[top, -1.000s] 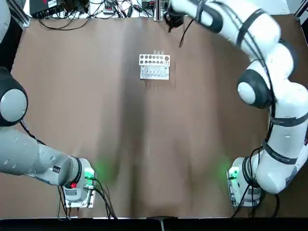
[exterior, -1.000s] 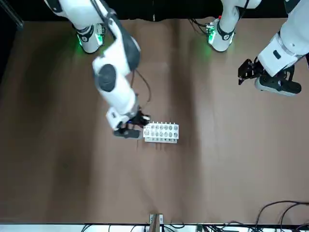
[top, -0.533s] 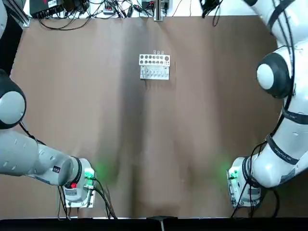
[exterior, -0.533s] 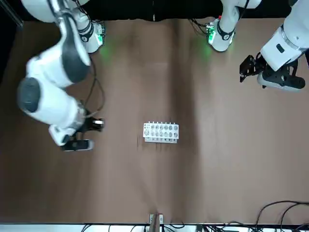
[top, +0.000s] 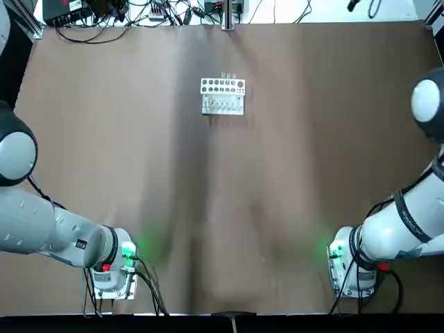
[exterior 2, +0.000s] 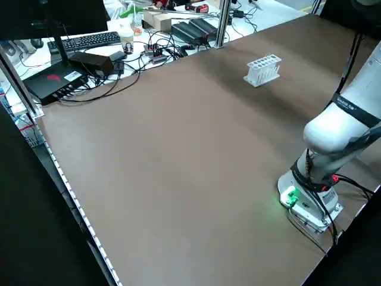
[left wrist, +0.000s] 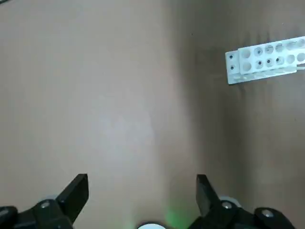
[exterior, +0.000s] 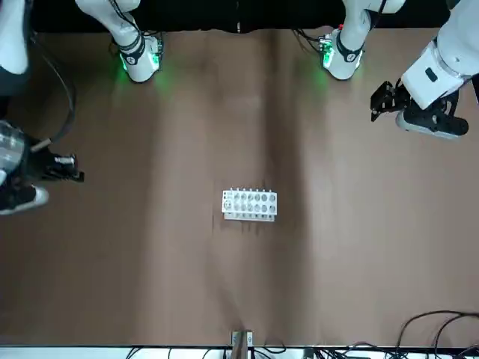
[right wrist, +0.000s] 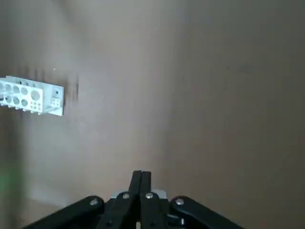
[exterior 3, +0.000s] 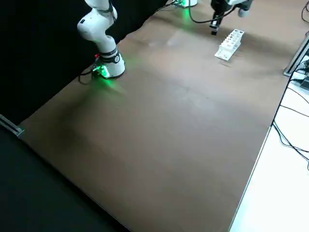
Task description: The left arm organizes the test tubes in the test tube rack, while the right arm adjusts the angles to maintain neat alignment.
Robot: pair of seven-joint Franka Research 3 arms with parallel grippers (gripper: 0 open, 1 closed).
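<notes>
The white test tube rack point(top: 222, 96) point(exterior: 249, 205) stands alone on the brown table, towards its far side. The test tubes point(exterior: 248, 191) show only as thin clear tips along one row. My left gripper point(exterior: 382, 105) hangs above the table near the left arm's base, far from the rack. It is open, with nothing between its fingers point(left wrist: 76, 191); its wrist view holds the rack point(left wrist: 264, 64) at a distance. My right gripper point(exterior: 73, 170) is out at the table's right side, shut and empty point(right wrist: 141, 174), with the rack point(right wrist: 31, 95) well off.
Both arm bases glow green at the near edge point(top: 114, 267) point(top: 350, 263). A metal post point(top: 227, 14) stands at the far edge. Behind it lie cables, a keyboard point(exterior 2: 89, 42) and boxes. The right arm's elbow point(top: 427, 104) overhangs the right side.
My right arm has swung away from the rack, from right beside it out to the table's right side. The rack and my left arm have stayed put.
</notes>
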